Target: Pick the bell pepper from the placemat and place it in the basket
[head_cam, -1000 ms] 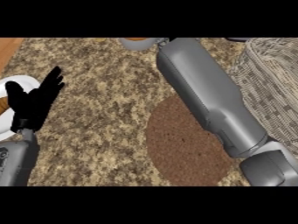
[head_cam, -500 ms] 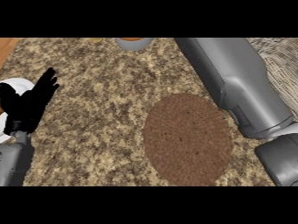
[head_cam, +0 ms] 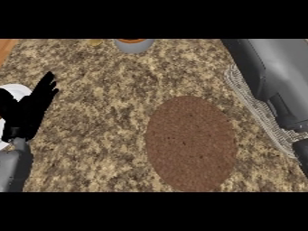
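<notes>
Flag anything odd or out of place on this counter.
No bell pepper shows on the placemat or elsewhere, which is odd for a pick. The right forearm lies over the basket, hiding its inside; the right hand is out of view. The basket looks knocked askew.

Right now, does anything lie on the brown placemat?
No, the placemat is in full view and shows only its own brown surface, with nothing on it.
</notes>
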